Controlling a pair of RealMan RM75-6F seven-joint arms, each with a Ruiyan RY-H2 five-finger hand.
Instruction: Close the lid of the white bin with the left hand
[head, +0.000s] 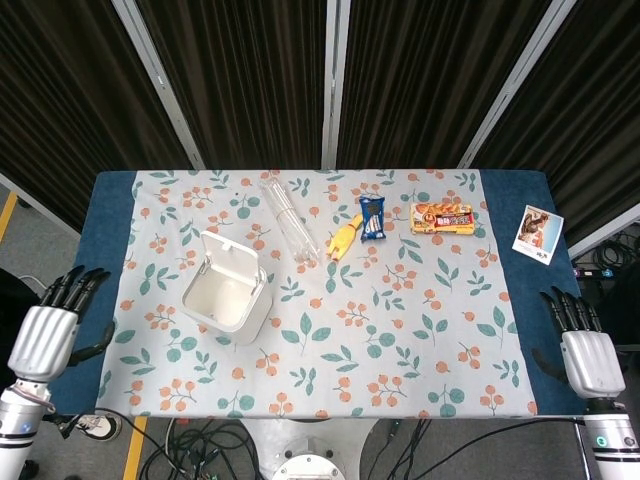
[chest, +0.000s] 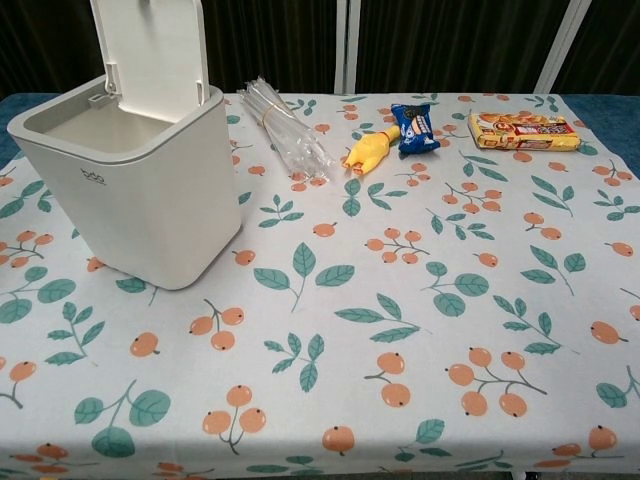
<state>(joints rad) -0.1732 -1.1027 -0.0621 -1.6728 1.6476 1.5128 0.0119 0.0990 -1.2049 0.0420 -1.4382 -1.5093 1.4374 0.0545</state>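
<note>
The bin (head: 226, 300) sits on the left half of the table (head: 560, 215), about midway between the far and near edges, and its lid (head: 232, 260) stands up off the far rim, hinged there and leaning slightly away. The chest view confirms it: lid (chest: 150, 50) upright above the bin (chest: 130, 190), mouth wide open, nothing visible inside from here.

The left hand (head: 45, 335) hangs just off the left edge, down by the near-left corner, fingers straight and spread, holding nothing. The right hand (head: 588, 355) mirrors it off the right edge near the near-right corner, likewise splayed and empty. Neither shows in the chest view.

Here is what matters: the bin lies up and inward from the left hand, toward the table's middle, with bare cloth between them. The left hand is clearly the nearer of the two; the right is well apart, across the whole width. The lid's hinge line seems to run across the table at a slight tilt, since the bin is turned a bit, though the overhead angle makes the exact twist hard to read.

So my call is that the reach has only just begun. The hand will need to travel over the left edge, rise above the lid's top edge, get behind it on the far side, and press it down toward the near rim.

Further along the far edge lie a clear tube bundle (head: 288, 222), a yellow toy (head: 342, 238), a blue packet (head: 373, 218), a snack bar (head: 441, 217) and a card (head: 537, 233), all out of the path.
</note>
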